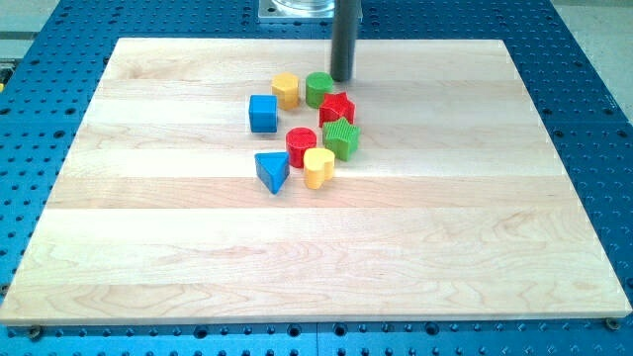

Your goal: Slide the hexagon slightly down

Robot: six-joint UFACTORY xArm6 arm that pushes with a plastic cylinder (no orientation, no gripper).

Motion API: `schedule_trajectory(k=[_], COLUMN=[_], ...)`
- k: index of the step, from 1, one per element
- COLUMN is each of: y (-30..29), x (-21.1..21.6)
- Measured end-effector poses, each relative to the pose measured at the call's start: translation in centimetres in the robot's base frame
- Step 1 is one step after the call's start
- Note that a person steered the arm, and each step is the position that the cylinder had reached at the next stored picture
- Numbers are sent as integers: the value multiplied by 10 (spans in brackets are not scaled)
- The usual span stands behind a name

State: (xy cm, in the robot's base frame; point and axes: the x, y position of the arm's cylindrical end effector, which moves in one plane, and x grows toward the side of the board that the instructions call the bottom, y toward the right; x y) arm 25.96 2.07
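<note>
The yellow hexagon (286, 89) stands near the board's top middle, left of a green cylinder (317, 89). My tip (343, 79) is at the upper right edge of the green cylinder and just above a red angular block (337, 108). The cylinder lies between my tip and the hexagon. A blue cube (263, 113) sits below and left of the hexagon.
Below the red block sits a green ribbed block (341, 138), with a red cylinder (301, 146) to its left. A yellow heart-like block (318, 167) and a blue triangle (272, 171) lie lowest. The wooden board (148, 257) rests on a blue perforated table.
</note>
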Motion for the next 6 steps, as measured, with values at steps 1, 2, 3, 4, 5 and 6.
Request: schedule_trajectory(k=[1,2,3,4,5,6], y=[-29,-51,-74,-126,-164,-155], x=[0,13,31,21,38,75])
